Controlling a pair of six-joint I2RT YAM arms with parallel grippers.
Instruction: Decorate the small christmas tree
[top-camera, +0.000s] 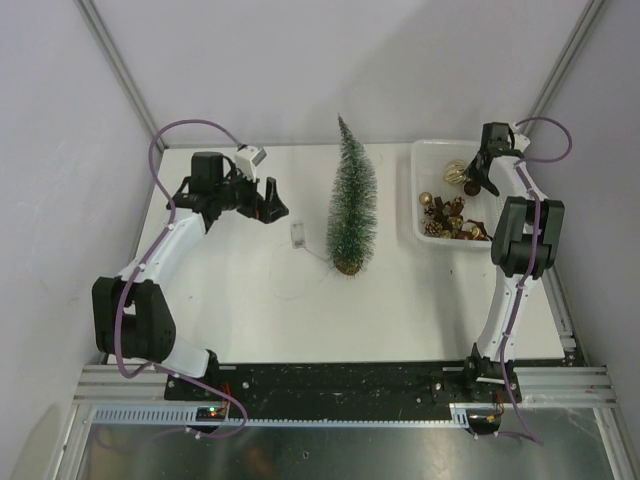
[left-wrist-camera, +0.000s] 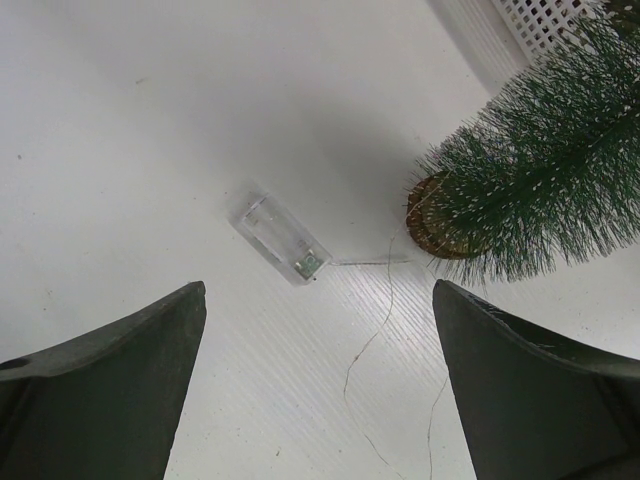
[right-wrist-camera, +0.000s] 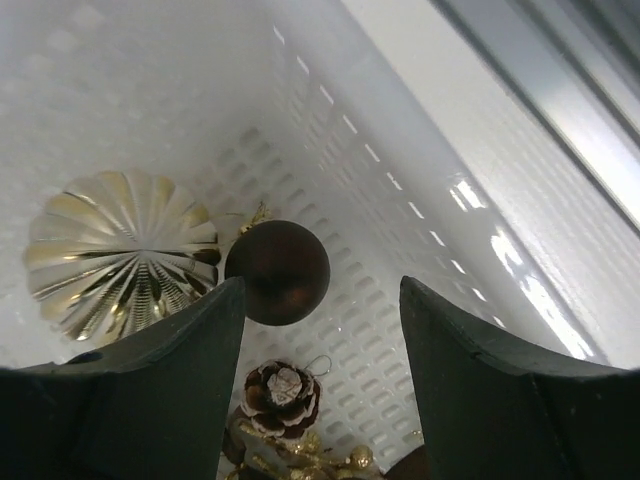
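Note:
The small christmas tree (top-camera: 352, 205) stands upright mid-table on its wooden disc base (left-wrist-camera: 430, 228); its frosted bristles (left-wrist-camera: 545, 185) fill the right of the left wrist view. My left gripper (top-camera: 270, 206) hovers open left of the tree, above a clear battery pack (left-wrist-camera: 280, 238) with a thin wire (left-wrist-camera: 375, 335) trailing toward the base. My right gripper (top-camera: 479, 182) is down inside the white mesh basket (top-camera: 419, 190), jaws open. A dark brown ball (right-wrist-camera: 277, 272) lies by its left finger, and a frosted pinecone (right-wrist-camera: 283, 395) sits between the fingers, lower down. Nothing is gripped.
A gold fluted ornament (right-wrist-camera: 120, 250) lies left of the brown ball. Several more gold ornaments (top-camera: 450, 218) pile at the basket's near end. The basket wall (right-wrist-camera: 400, 200) rises close on the right of my right gripper. White enclosure walls surround the table.

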